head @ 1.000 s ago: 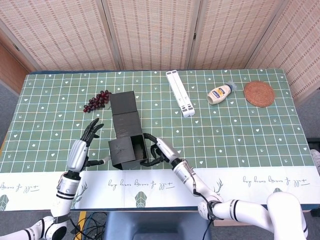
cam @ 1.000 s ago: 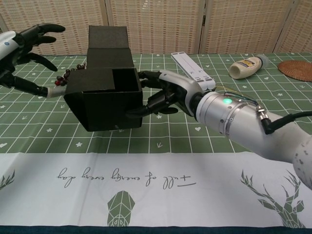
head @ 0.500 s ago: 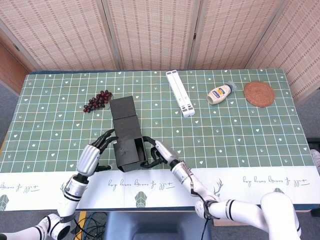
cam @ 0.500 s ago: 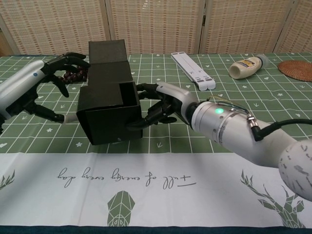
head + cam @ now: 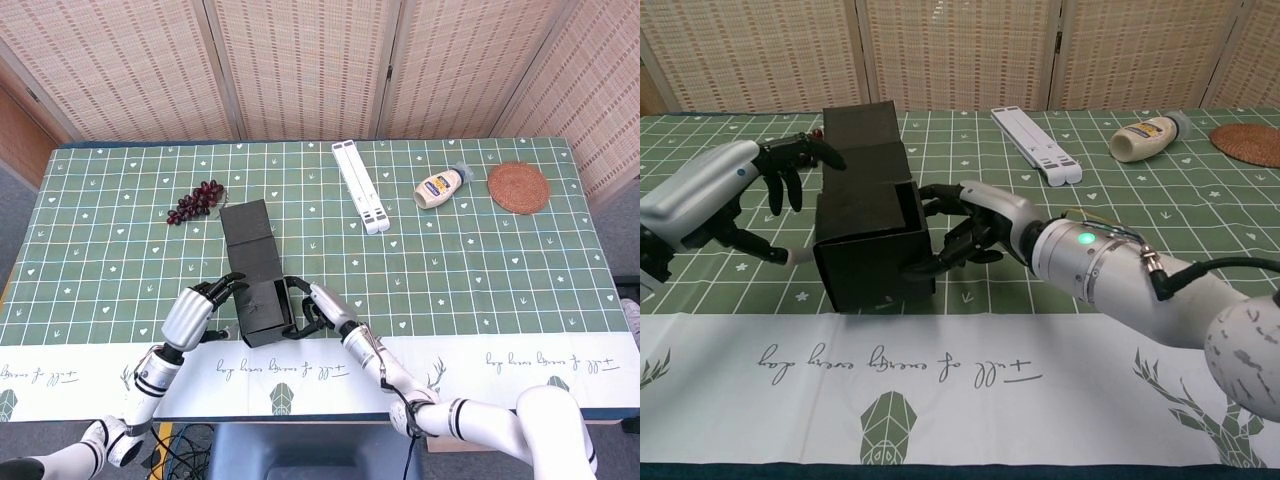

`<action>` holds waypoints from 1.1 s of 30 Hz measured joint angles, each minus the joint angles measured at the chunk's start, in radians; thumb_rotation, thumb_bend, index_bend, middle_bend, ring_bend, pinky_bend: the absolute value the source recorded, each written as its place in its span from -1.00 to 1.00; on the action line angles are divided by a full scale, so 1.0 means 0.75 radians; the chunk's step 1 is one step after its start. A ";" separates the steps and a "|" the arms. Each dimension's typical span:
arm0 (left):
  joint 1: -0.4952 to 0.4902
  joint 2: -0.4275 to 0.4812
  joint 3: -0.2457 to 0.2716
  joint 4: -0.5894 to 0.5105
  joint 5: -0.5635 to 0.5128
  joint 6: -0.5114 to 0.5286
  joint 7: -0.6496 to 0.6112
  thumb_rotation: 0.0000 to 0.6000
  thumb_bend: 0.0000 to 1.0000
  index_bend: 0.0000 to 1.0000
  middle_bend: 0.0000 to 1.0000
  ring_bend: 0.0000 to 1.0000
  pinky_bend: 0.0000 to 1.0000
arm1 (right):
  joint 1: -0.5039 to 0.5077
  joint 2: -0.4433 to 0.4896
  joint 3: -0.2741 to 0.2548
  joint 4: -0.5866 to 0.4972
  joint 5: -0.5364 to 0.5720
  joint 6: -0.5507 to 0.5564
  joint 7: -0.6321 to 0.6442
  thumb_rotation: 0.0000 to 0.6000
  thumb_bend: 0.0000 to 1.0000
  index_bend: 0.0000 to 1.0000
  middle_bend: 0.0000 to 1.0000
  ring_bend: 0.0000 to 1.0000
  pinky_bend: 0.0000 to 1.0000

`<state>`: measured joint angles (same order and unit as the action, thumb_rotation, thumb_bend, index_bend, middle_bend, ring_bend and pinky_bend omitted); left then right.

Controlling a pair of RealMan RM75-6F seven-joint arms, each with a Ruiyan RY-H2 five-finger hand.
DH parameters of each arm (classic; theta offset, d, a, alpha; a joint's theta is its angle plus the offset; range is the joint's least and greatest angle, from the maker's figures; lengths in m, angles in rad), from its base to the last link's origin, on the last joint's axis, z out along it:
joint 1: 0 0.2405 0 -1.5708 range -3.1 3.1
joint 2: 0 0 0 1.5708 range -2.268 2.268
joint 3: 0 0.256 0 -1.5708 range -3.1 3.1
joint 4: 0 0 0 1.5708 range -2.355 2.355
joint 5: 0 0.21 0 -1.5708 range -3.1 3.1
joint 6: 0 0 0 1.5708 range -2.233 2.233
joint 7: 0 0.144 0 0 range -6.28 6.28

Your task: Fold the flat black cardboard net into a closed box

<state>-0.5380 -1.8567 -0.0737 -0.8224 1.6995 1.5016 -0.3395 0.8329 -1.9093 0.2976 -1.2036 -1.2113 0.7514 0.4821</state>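
The black cardboard box [image 5: 262,310] [image 5: 872,250] stands partly folded near the table's front edge. Its lid panels [image 5: 248,235] [image 5: 862,135] stretch away from me behind it. My right hand [image 5: 318,305] [image 5: 975,225] grips the box's right wall, fingers at the upper edge and thumb lower down. Close to the box's left side is my left hand [image 5: 200,305] [image 5: 730,190]. Its fingers are spread, arching over the top left edge, and the thumb points at the left wall. I cannot tell whether it touches the box.
A bunch of dark grapes [image 5: 195,201] lies behind the box on the left. A white folding stand [image 5: 360,187] [image 5: 1035,145], a mayonnaise bottle [image 5: 440,187] [image 5: 1150,135] and a woven coaster [image 5: 518,187] [image 5: 1250,143] sit at the back right.
The box has been lowered toward the table and turned slightly, with my right hand on its right wall. My left hand has come down and a little closer to the box's left side.
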 measured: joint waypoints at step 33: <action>-0.030 -0.035 0.130 0.160 0.081 0.085 -0.101 1.00 -1.00 -0.11 -0.32 0.11 0.10 | -0.001 -0.028 -0.081 0.114 -0.158 0.025 0.063 1.00 -0.60 -0.58 -0.33 0.55 1.00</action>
<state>-0.5604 -1.8831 0.0240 -0.7022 1.7604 1.5654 -0.4149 0.8318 -1.9304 0.2366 -1.1180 -1.3299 0.7700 0.5292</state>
